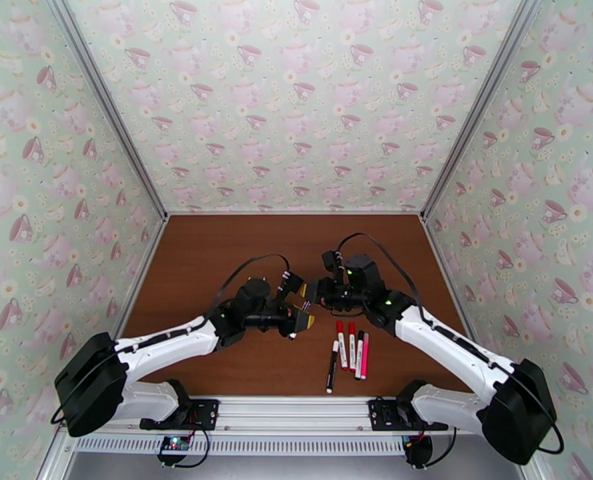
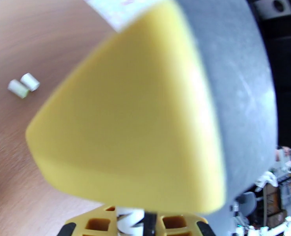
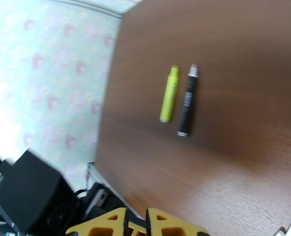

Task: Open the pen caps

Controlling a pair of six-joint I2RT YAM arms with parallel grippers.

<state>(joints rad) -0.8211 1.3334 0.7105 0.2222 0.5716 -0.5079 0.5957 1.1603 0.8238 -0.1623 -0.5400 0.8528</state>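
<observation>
The left gripper (image 1: 304, 318) is clamped on a white pen (image 2: 125, 223), and the right gripper (image 3: 136, 223) is pinched closed beside it, likely to uncap it. More pens (image 1: 350, 350) wait nearby, and two loose caps (image 2: 23, 85) lie aside.

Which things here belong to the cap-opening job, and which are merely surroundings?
Job: five pens; yellow pen; black pen; two loose caps; gripped pen.
Surroundings: table; teacup wallpaper; mounting rail.
</observation>
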